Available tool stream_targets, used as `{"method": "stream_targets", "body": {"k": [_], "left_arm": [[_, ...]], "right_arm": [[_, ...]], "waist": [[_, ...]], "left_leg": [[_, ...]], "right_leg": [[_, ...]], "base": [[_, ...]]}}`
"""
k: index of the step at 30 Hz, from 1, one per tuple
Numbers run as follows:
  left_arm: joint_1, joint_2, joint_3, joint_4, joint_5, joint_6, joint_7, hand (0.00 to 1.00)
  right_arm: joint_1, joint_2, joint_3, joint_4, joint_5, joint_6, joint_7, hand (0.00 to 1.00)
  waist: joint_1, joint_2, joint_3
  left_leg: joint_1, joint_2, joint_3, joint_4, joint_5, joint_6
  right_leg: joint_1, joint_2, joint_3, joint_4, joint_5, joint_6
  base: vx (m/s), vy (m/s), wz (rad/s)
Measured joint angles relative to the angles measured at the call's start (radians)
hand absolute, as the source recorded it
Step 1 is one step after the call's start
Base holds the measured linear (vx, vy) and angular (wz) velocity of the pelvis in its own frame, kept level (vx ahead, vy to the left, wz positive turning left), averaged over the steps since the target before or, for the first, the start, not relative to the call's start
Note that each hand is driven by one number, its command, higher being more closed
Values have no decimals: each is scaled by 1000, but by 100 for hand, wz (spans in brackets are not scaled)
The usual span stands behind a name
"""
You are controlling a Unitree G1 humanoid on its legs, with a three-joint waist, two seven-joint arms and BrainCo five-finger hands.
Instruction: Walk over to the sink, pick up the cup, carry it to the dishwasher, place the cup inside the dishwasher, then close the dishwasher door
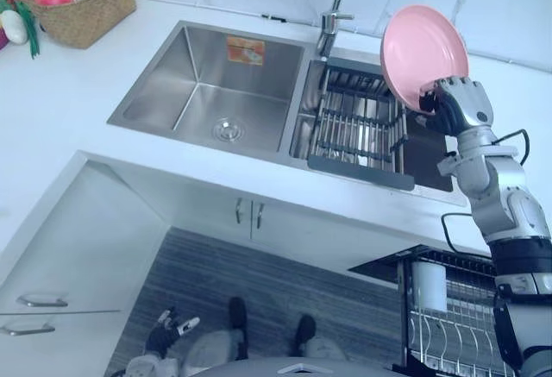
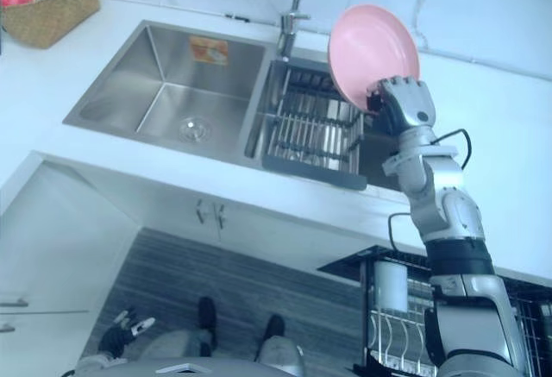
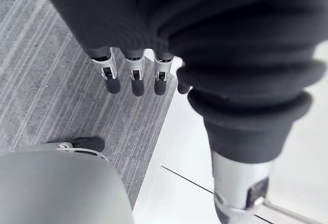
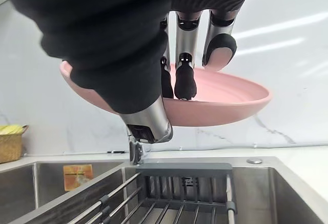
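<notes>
A white cup shows in the dishwasher rack; the thing held is a pink plate (image 1: 423, 45). My right hand (image 1: 457, 105) is shut on its rim and holds it up roughly level above the right sink basin, over the dark dish rack (image 1: 358, 122). In the right wrist view the fingers (image 4: 184, 80) curl over the plate (image 4: 225, 101) with the thumb under it. My left hand (image 1: 168, 325) hangs low at my left side over the grey floor, its fingers (image 3: 134, 78) straight and holding nothing. An open dishwasher rack (image 1: 457, 317) stands at the lower right.
The steel double sink (image 1: 207, 84) has a bare left basin and a faucet (image 1: 332, 15) at the back. A wicker basket (image 1: 82, 6) of vegetables sits on the counter at the far left. A white cup (image 1: 429, 284) stands in the dishwasher rack. White cabinet drawers (image 1: 52, 291) flank my left.
</notes>
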Motion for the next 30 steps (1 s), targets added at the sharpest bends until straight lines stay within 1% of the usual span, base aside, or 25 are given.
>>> {"method": "stream_targets", "body": {"k": [2,5,6,7,8,9,10,12,13,14,15,16,17,18,19,20,21,22,23,24,25,26,27,29,30], "left_arm": [[2,8,-1,0,43,-4,-19,0],[4,20,-10,1,59,-3,-39,0],[6,33,-23,3,62,0,-54,0],[7,36,-26,5,68,0,-57,0],[10,37,-26,6,71,2,-58,0],[12,37,-18,10,75,7,-57,0],[15,33,1,10,77,9,-57,0],[21,33,28,11,65,10,-53,0],[27,33,41,11,56,11,-52,0],[28,33,44,11,51,11,-50,0],[28,34,45,11,44,12,-49,0],[25,44,46,10,27,13,-49,0],[22,56,52,10,18,19,-49,0],[20,63,56,9,17,21,-50,0],[12,67,76,11,18,30,-51,0],[12,43,83,11,19,39,-53,0],[14,30,87,11,20,40,-55,0],[23,-1,86,12,24,40,-57,0],[41,-33,84,11,31,39,-57,0],[53,-48,81,11,32,38,-57,0],[72,-66,82,7,31,28,-53,0],[82,-67,80,5,31,16,-53,0],[84,-65,80,4,31,8,-51,0],[82,-62,81,5,31,-1,-47,0],[81,-54,81,10,31,-1,-48,0]], "right_arm": [[45,12,-58,-34,43,21,16,100],[87,43,-96,-67,44,42,18,100],[127,77,-118,-103,43,46,24,100],[143,89,-124,-116,43,51,26,100],[152,103,-124,-116,43,54,27,100],[157,132,-121,-114,46,64,27,100],[158,158,-111,-113,64,63,27,100],[159,190,-87,-105,63,63,26,100],[159,199,-74,-105,63,62,24,100],[159,206,-72,-104,63,62,24,100],[157,218,-72,-104,63,62,16,100],[156,225,-72,-103,62,59,12,100],[149,226,-70,-98,62,59,11,100],[144,225,-71,-98,62,59,11,100],[130,219,-74,-97,65,60,13,100],[120,198,-74,-97,76,60,16,100],[120,181,-76,-97,84,60,17,100],[121,146,-85,-97,100,63,28,100],[121,120,-99,-97,108,64,39,100],[121,114,-112,-97,109,65,49,100],[121,109,-127,-97,109,76,60,100],[120,108,-129,-97,109,83,63,100],[120,108,-128,-99,109,83,69,100],[120,108,-128,-106,109,85,87,100],[120,109,-128,-106,109,96,98,100]], "waist": [[-9,-5,-6],[-19,-12,-7],[-27,-20,-10],[-33,-24,-14],[-44,-27,-20],[-42,-28,-26],[-28,-26,-28],[-10,-27,-33],[-8,-30,-40],[-5,-26,-41],[4,-30,-45],[15,-48,-56],[24,-75,-69],[23,-92,-73],[24,-117,-75],[28,-94,-71],[27,-77,-71],[16,-42,-64],[9,6,-65],[7,26,-68],[7,49,-72],[17,53,-75],[22,52,-74],[21,42,-73],[12,36,-71]], "left_leg": [[11,2,32,0,-1,3],[30,8,85,0,-11,11],[39,14,131,0,-20,13],[40,18,147,0,-23,17],[39,23,164,0,-26,26],[36,51,213,0,-29,45],[33,92,267,1,-32,47],[32,166,348,7,-23,33],[31,192,375,7,-16,23],[29,208,390,7,-11,15],[28,227,409,8,1,-2],[21,241,434,8,16,-25],[11,249,460,17,30,-45],[1,252,467,41,29,-52],[-8,266,478,85,25,-69],[-10,291,483,110,31,-93],[-10,301,483,113,37,-103],[-8,321,478,100,58,-118],[10,333,476,62,88,-127],[20,336,470,42,97,-139],[30,336,428,16,105,-155],[30,336,375,9,99,-166],[29,335,353,9,94,-172],[25,335,340,5,89,-177],[24,331,339,3,88,-176]], "right_leg": [[-5,0,34,0,8,2],[-21,2,96,13,16,2],[-44,2,137,33,17,4],[-52,1,139,39,14,0],[-63,0,137,43,4,-15],[-90,-13,54,94,-39,-78],[-126,-30,-55,169,-53,-139],[-140,-74,-191,305,-51,-167],[-128,-93,-222,344,-53,-164],[-115,-101,-231,351,-57,-158],[-98,-109,-232,338,-63,-147],[-67,-111,-223,288,-57,-133],[-21,-115,-218,193,-6,-98],[3,-118,-217,146,57,-88],[46,-106,-195,63,56,-10],[71,-77,-194,10,29,19],[76,-65,-194,-2,19,29],[80,-39,-196,-11,6,37],[81,-16,-194,-11,1,29],[80,-6,-192,-10,-3,26],[71,8,-180,-4,-17,25],[46,15,-153,9,-37,21],[35,19,-139,15,-41,14],[16,24,-113,20,-38,10],[15,24,-109,16,-31,14]], "base": [[-12,4,-39],[-11,11,-71],[-16,21,-80],[-21,18,-72],[-22,8,-67],[-34,9,-115],[-40,0,-147],[-42,-53,-134],[-42,-127,-94],[-33,-133,-76],[-43,-215,-81],[-44,-274,-97],[-43,-389,-74],[-46,-458,-54],[-93,-476,-42],[-119,-384,-40],[-158,-302,-30],[-158,-223,-14],[-156,-178,-12],[-148,-112,-18],[-148,-61,-37],[-133,-39,-48],[-96,-14,-59],[-28,2,-34],[4,10,-8]]}}
